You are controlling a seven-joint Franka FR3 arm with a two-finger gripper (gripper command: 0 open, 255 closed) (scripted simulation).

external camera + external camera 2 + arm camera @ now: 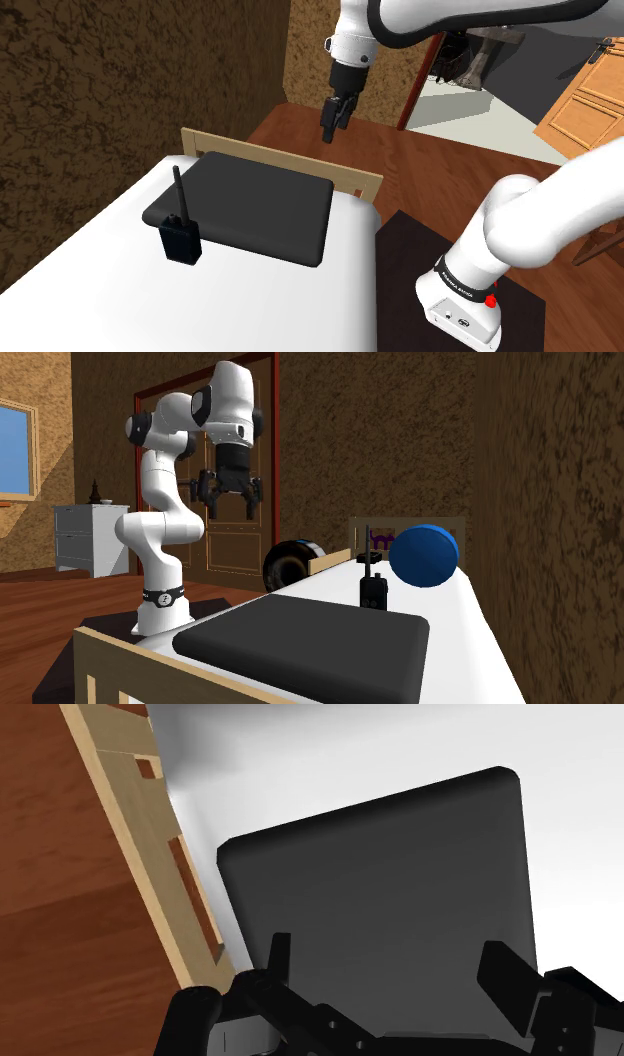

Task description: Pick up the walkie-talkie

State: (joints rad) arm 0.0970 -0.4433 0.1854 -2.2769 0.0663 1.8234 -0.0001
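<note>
The walkie-talkie (180, 240) is a small black box with a thin upright antenna. It stands on the white bed (110, 295) against the near edge of a dark pillow (262, 205). From the second exterior view the walkie-talkie (373, 592) stands just beyond the pillow (310, 637). My gripper (331, 130) hangs high above the wooden headboard (362, 184), well away from the walkie-talkie, and points down. Its fingers are open with nothing between them. In the wrist view the gripper (390, 962) looks down on the pillow (390, 864) and the headboard (150, 834).
A round blue object (424, 555) rests on the bed past the walkie-talkie. Beside the bed sits a black ring-shaped thing (290, 564). A white dresser (90, 537) stands by the far wall. Wood floor (440, 180) lies behind the headboard, and a wooden door (590, 100) is at the right.
</note>
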